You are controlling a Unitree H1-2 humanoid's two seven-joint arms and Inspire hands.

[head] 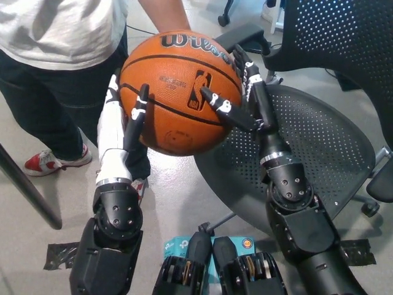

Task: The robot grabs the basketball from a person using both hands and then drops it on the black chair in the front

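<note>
Orange basketball (181, 92) with black seams and lettering; black perforated chair (319, 153); grey shirt (58, 27); red-and-white shoe (52, 161).

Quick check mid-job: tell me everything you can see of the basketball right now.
The basketball is orange, pebbled like leather or rubber, with black seams, a Wilson wordmark near its top and an NBA logo facing the camera. It looks fully inflated and undamaged. It is held in the air between the white left robot hand on one side and the black right robot hand on the other. A person's forearm reaches its top edge from behind. It sits above the floor, beside the black chair's seat, not yet over it.
</note>
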